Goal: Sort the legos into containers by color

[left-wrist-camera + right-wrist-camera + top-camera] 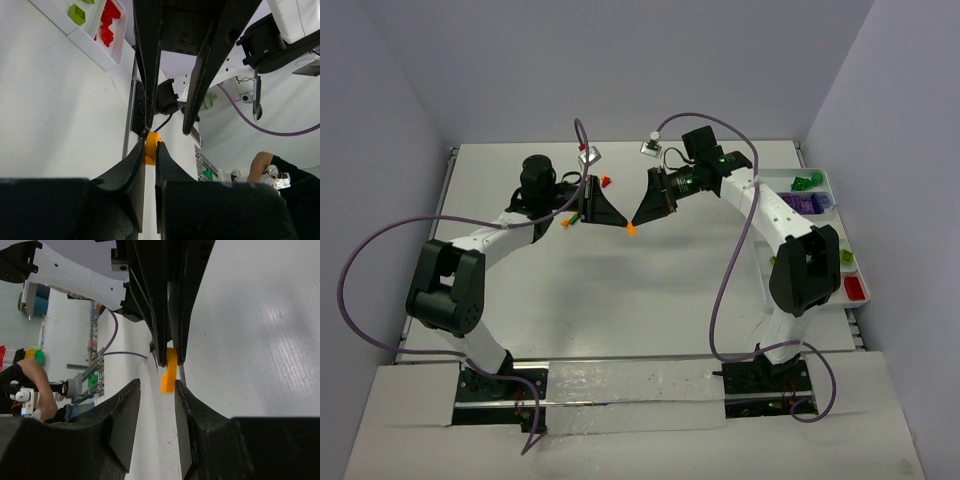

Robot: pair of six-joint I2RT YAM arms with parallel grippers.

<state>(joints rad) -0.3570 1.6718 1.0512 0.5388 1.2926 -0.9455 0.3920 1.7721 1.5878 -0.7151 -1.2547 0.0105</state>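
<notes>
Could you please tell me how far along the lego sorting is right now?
Done: green, purple, lime and red bricks lie in separate tray compartments. In hand: the left pincer grips an orange brick, the right pincer open around it, mid-table. Left: that brick, plus a few loose bricks by the left arm.

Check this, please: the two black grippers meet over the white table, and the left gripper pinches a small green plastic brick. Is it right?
No. The small plastic brick pinched by the left gripper is orange, not green; the left wrist view shows it. The rest is right.
</notes>
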